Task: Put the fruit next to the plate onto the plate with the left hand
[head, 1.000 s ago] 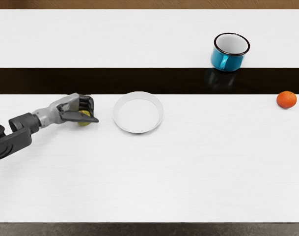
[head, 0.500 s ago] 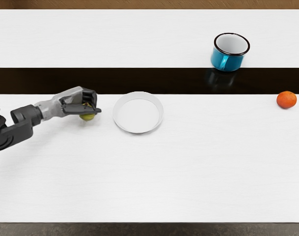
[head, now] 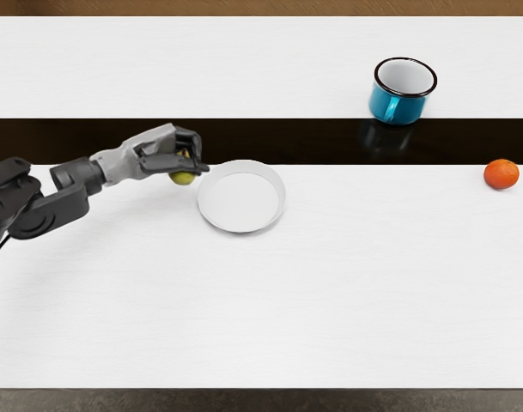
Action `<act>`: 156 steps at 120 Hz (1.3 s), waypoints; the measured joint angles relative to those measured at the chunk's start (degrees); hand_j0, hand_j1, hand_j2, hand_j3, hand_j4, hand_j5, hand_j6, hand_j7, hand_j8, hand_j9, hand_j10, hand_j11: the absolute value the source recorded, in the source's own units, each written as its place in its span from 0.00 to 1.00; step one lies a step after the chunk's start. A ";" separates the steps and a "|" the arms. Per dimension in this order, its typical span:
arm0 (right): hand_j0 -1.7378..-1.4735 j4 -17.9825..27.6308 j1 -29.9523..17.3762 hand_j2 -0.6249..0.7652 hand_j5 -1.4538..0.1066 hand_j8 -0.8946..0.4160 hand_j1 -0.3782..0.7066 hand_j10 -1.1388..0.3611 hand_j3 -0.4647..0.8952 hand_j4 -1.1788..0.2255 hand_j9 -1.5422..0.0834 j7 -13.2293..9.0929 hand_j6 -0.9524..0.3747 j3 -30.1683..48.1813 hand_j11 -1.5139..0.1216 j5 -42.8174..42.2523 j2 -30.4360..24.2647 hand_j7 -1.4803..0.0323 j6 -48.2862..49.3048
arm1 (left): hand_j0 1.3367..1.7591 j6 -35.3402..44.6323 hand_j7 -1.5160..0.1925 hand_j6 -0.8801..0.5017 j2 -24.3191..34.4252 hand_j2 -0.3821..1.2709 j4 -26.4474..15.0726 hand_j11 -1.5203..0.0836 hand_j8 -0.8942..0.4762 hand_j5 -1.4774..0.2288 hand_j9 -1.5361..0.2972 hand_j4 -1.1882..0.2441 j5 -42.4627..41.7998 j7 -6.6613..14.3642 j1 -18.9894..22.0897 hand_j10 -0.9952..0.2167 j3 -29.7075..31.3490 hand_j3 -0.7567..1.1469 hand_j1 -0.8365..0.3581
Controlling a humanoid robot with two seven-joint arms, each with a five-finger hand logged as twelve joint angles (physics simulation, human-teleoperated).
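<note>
Grey and black, the left arm enters over the left edge of the white bench (head: 330, 300), its upper part cut off by the picture. The left hand (head: 165, 154) has its fingers (head: 182, 160) wrapped around a small yellow-green fruit (head: 183, 178). Most of the fruit is hidden and only its underside shows. It hangs just beside the left rim of the white plate (head: 244, 199), and I cannot tell whether it is above the rim. A blue mug (head: 402, 90) stands beyond a dark band, and an orange (head: 501, 174) lies near the right edge.
</note>
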 joint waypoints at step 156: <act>0.30 -0.09 0.00 0.45 0.93 0.68 0.03 0.76 0.34 0.84 0.95 0.00 0.72 -0.36 0.93 0.00 0.00 0.98 -0.07 | 0.76 0.12 0.27 0.05 -13.36 0.34 8.27 0.29 0.06 0.25 0.27 0.27 0.80 0.10 -3.16 0.25 0.58 0.40 0.24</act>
